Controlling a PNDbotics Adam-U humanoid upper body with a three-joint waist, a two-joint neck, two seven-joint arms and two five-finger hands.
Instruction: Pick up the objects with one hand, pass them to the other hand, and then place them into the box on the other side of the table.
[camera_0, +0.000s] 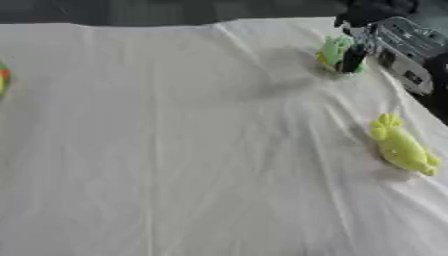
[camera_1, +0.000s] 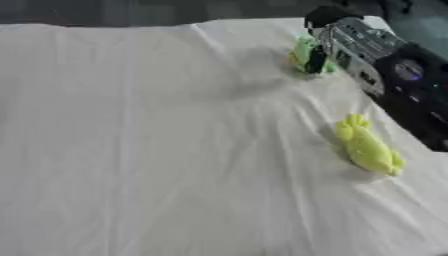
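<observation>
My right hand (camera_0: 372, 27) comes in from the upper right, black with silver parts. Its fingers curl round a small light-green object (camera_0: 333, 51) at the far right of the white-clothed table; a dark finger (camera_0: 353, 59) crosses the object's front. The object touches the cloth. A yellow-green soft toy (camera_1: 367, 146), long with a tufted end, lies on the cloth nearer to me on the right. My left hand shows in neither view.
The white cloth (camera_0: 175, 150) covers the whole table and is creased on the right. An orange and green thing (camera_0: 3, 77) peeks in at the left edge. The table's far edge (camera_0: 175, 24) meets a dark background.
</observation>
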